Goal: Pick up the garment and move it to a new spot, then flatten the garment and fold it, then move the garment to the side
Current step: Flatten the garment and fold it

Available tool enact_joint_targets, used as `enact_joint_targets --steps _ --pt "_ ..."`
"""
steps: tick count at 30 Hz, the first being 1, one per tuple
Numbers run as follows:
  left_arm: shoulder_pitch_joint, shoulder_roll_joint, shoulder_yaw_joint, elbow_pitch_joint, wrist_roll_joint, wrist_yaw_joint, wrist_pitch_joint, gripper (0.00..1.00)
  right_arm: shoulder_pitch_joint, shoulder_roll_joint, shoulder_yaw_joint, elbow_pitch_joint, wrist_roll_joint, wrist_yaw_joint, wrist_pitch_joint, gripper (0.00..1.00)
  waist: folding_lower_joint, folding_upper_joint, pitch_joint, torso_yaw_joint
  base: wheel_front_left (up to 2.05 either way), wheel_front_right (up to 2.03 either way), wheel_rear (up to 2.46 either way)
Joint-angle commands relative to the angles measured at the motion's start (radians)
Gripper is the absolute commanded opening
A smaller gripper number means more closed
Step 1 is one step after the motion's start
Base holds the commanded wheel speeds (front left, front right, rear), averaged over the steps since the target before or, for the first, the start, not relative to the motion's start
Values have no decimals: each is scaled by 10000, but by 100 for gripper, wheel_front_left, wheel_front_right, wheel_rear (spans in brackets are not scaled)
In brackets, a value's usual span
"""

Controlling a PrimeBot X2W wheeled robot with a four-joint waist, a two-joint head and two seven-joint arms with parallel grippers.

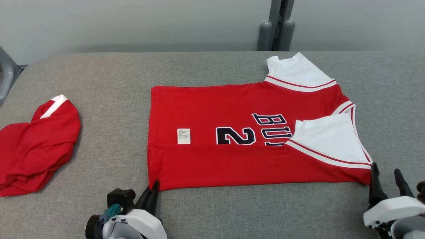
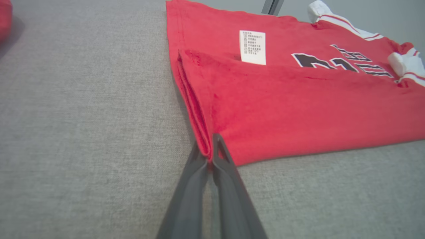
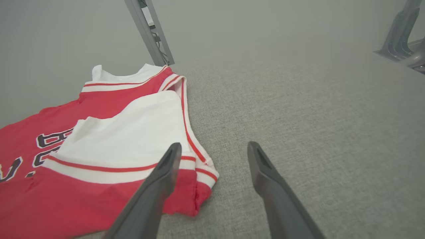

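The garment (image 1: 232, 166), a red jersey with white sleeves and dark lettering, lies flat on the grey table (image 1: 109, 79) with its near edge folded up over the front. My left gripper (image 1: 155, 184) is shut on the garment's near left corner; in the left wrist view the fingers (image 2: 229, 166) pinch the doubled red hem (image 2: 199, 119). My right gripper (image 1: 385, 170) stands open at the near right corner. In the right wrist view one finger (image 3: 166, 172) overlaps the garment's red and white edge (image 3: 116, 132), and the other is over bare table.
A second red garment (image 1: 36, 149) lies crumpled at the table's left edge. A grey post (image 1: 275, 30) rises behind the table's far edge. A white label (image 1: 184, 136) shows on the jersey.
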Motion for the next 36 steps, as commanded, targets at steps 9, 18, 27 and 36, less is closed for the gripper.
enact_joint_targets --steps 9,18,27,36 --pt "-115 185 -213 -263 93 44 -12 0 -797 -193 877 1640 1526 3 433 95 0 -1 162 233 0 0 0" --pt "32 308 -412 -399 186 104 -34 0 -1036 -593 1571 1770 2497 2 315 0 0 -1 72 86 0 0 0" --pt "783 751 -600 -1192 108 57 331 0 -202 -1279 1520 873 3051 -1 1603 0 0 -1 -421 -28 0 0 0" --pt "2224 1466 -844 -3092 53 97 1343 0 1272 -1079 564 -1209 2418 0 3819 0 0 -1 -586 -77 0 0 0"
